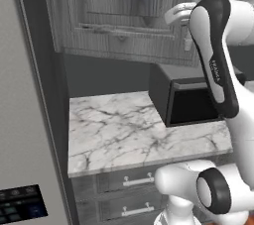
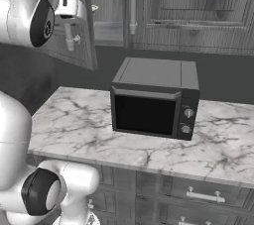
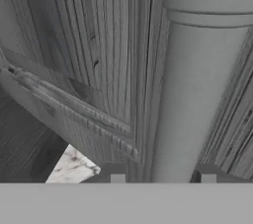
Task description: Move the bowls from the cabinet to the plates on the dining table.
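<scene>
Cabinet (image 2: 173, 6): grey wood-grain panelled doors, silver bar handle (image 3: 197, 94)

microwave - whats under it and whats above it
The black microwave sits on the white marble counter, with grey drawers below the counter edge. Above it hang the grey wood-grain cabinet doors. One door stands partly open at the gripper, but the inside stays hidden.
</scene>
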{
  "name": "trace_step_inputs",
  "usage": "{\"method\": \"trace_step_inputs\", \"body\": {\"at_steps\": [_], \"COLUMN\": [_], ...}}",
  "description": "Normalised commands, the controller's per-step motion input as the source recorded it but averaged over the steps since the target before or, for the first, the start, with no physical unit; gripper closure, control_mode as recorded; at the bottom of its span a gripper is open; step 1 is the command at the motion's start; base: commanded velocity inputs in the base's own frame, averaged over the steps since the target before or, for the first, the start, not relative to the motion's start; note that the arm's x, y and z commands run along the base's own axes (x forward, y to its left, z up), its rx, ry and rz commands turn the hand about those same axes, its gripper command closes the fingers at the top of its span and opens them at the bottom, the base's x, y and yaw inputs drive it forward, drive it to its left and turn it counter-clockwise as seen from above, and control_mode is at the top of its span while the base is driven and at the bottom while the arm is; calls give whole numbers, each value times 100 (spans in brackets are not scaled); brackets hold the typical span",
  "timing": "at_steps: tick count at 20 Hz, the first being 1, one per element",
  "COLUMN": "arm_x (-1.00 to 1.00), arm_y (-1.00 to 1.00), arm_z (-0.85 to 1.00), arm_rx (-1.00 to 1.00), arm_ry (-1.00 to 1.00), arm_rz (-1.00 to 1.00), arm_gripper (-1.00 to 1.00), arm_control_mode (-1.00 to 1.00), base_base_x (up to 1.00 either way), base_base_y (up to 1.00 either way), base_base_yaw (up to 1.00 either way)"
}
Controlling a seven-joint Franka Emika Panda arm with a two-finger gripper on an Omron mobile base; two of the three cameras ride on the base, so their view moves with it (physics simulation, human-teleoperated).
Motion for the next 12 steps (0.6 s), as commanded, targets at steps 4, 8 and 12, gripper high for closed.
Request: {"method": "trace_step_inputs", "body": {"at_steps": [4,8,12], "arm_x": [-51,-52,-47], "arm_y": [64,68,68], "arm_z": [-43,-46,-46], "arm_rx": [0,0,0], "arm_ry": [-4,-5,-3], "arm_rz": [6,5,4], "arm_gripper": [100,100,100], "arm_control_mode": [-100,-100,-100], "base_base_x": [0,0,0], "base_base_y": [0,0,0], "base_base_yaw": [0,0,0]}}
